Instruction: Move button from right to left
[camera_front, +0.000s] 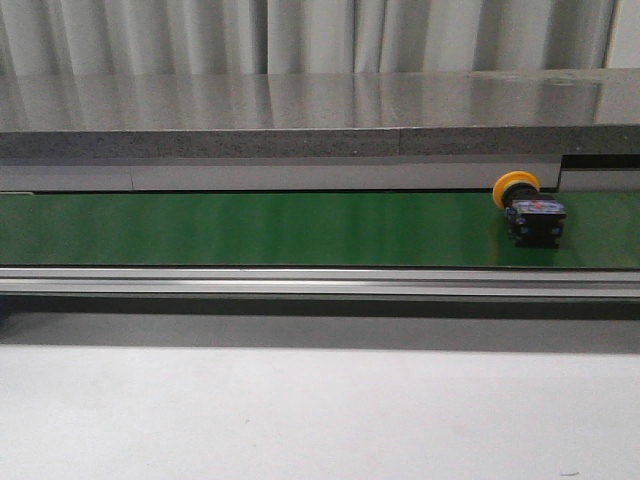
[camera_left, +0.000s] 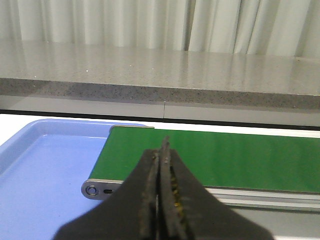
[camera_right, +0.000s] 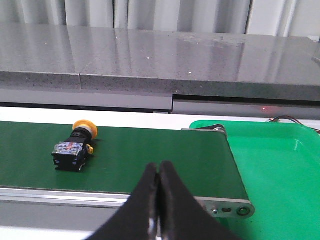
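Observation:
The button (camera_front: 528, 208) lies on its side on the green conveyor belt (camera_front: 250, 228) at the right, yellow cap toward the back, black body toward the front. It also shows in the right wrist view (camera_right: 74, 147). My right gripper (camera_right: 158, 167) is shut and empty, over the belt's near edge, apart from the button. My left gripper (camera_left: 161, 150) is shut and empty over the belt's left end (camera_left: 200, 160). Neither gripper shows in the front view.
A blue tray (camera_left: 45, 170) sits beyond the belt's left end. A green tray (camera_right: 280, 170) sits beyond the belt's right end. A grey stone counter (camera_front: 300, 115) runs behind the belt. A metal rail (camera_front: 320, 282) edges the belt's front.

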